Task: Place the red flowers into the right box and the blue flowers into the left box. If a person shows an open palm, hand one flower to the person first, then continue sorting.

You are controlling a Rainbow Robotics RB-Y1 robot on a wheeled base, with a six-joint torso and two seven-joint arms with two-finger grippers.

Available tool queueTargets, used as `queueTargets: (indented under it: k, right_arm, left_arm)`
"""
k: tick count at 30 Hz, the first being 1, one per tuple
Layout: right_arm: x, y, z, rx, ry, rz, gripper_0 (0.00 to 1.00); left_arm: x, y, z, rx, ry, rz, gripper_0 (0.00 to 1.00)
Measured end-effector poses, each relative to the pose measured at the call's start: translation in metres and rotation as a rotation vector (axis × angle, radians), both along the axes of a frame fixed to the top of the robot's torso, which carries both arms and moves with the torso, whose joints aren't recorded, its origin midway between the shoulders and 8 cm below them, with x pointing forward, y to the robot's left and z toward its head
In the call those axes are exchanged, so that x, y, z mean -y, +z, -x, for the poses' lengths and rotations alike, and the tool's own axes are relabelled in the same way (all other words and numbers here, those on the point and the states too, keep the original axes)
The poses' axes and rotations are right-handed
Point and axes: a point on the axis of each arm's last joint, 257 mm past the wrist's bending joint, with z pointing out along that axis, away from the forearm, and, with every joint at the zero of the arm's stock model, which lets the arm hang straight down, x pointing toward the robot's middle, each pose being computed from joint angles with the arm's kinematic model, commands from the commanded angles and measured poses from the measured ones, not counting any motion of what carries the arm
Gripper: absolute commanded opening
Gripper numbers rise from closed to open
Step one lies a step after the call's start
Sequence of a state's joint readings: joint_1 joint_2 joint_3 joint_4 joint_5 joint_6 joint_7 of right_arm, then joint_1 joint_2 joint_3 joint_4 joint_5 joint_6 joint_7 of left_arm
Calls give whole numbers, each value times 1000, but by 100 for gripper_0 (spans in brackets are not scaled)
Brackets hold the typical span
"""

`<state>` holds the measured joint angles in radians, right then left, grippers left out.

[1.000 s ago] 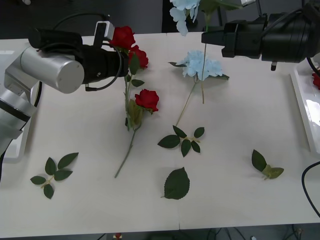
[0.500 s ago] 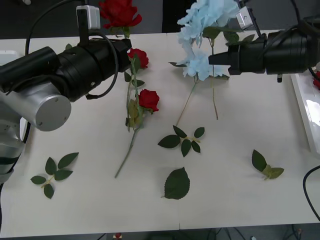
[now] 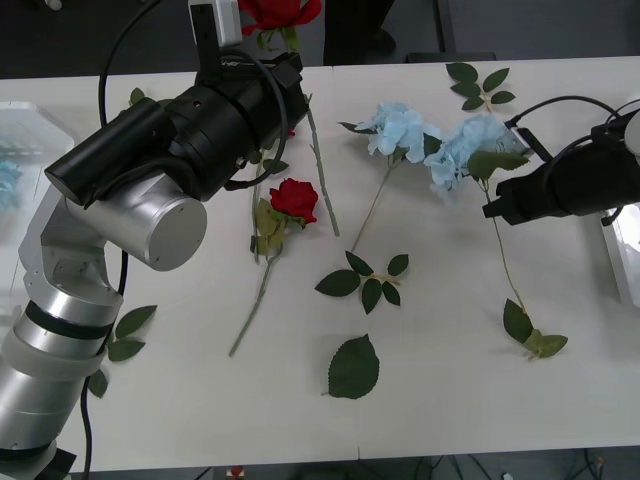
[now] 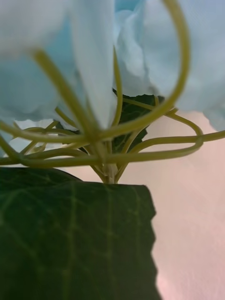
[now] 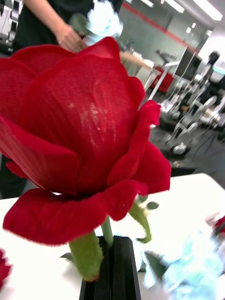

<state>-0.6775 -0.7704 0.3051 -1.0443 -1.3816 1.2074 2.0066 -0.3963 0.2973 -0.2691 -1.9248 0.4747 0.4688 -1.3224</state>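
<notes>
My left gripper (image 3: 291, 62) hangs over the table's far edge. Its black fingers (image 5: 123, 269) are shut on the stem of a red flower (image 5: 79, 136), whose bloom (image 3: 280, 10) is raised and whose stem trails down toward the table. At the right, my right gripper (image 3: 492, 207) is shut on the stem of a blue flower (image 3: 468, 140); its petals (image 4: 93, 56) and a broad leaf (image 4: 70, 239) sit close in the right wrist view. Another red flower (image 3: 294, 198) and another blue flower (image 3: 395, 128) lie mid-table. The left box (image 3: 35, 128) and right box (image 3: 622, 250) sit at the table's ends.
Loose green leaf sprigs lie at the middle (image 3: 366, 280), front (image 3: 353, 368), right (image 3: 530, 332), far right (image 3: 478, 80) and left (image 3: 118, 340). Beyond the far edge a person's hand (image 5: 70, 37) is beside a pale blue bloom (image 5: 104, 19). My left arm (image 3: 150, 190) covers the table's left.
My left arm swung right and forward, carrying the red flower higher past the far edge. My right arm drew back to the right and lowered the blue flower toward the table.
</notes>
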Motion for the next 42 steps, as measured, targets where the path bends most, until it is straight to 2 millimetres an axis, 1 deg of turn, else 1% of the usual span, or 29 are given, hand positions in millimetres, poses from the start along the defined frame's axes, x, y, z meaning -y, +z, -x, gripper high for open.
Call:
queueTargets:
  k: [2, 4, 6, 7, 8, 10, 12, 13, 14, 15, 16, 17, 20, 24, 26, 29, 33, 35, 37, 39, 42]
  right_arm:
    - [7, -17, 4, -38, -33, 34, 0]
    - [11, -29, 7, -54, -45, 60, 0]
    - [13, -37, 7, -54, -47, 77, 0]
    - [13, -39, 8, -54, -46, 82, 6]
    - [13, -40, 8, -57, -45, 85, 26]
    - [13, -41, 9, -58, -45, 87, 47]
    - [13, -41, 9, -58, -45, 86, 73]
    - [13, -41, 9, -58, -45, 84, 78]
    - [12, -40, 9, -59, -45, 79, 87]
    - [11, -39, 9, -60, -45, 72, 93]
    - [8, -38, 9, -62, -45, 58, 95]
    - [6, -35, 10, -63, -43, 43, 100]
    - [0, -25, 14, -63, -9, 1, 100]
    - [-8, -2, 22, -23, 117, -38, 100]
    - [-13, 16, 24, -25, 141, -80, 100]
    - [-24, 50, 26, -22, 176, -154, 100]
    - [-49, 98, 25, 10, 234, -261, 100]
    - [-62, 118, 23, 30, 257, -309, 100]
    - [-72, 135, 25, 39, 284, -353, 100]
    - [-82, 150, 32, 32, 315, -400, 100]
    - [-92, 165, 43, -19, 332, -456, 100]
  left_arm:
    - [6, 13, 1, 38, -5, 55, 0]
    - [11, 24, 0, 103, -5, 130, 0]
    - [17, 26, -2, 151, -6, 193, 0]
    - [20, 21, -5, 164, -6, 217, 0]
    - [25, 14, -7, 161, -9, 227, 0]
    - [37, 1, -11, 145, -18, 231, 0]
    - [46, -7, -14, 131, -24, 226, 0]
    - [49, -8, -15, 129, -28, 225, 0]
    - [52, -6, -16, 130, -31, 226, 0]
    - [54, -4, -16, 133, -34, 227, 0]
    - [56, 0, -16, 139, -37, 228, 0]
    - [57, 4, -16, 144, -41, 230, 0]
    - [62, 12, -15, 155, -50, 237, 0]
    - [64, 15, -14, 156, -56, 246, 0]
    - [65, 15, -14, 153, -58, 251, 0]
    - [65, 15, -14, 146, -61, 261, 0]
    - [65, 15, -14, 142, -63, 268, 0]
    - [66, 15, -14, 142, -64, 268, 0]
    - [66, 15, -14, 142, -64, 268, 0]
    - [66, 15, -14, 142, -64, 268, 0]
    - [66, 15, -14, 142, -64, 268, 0]
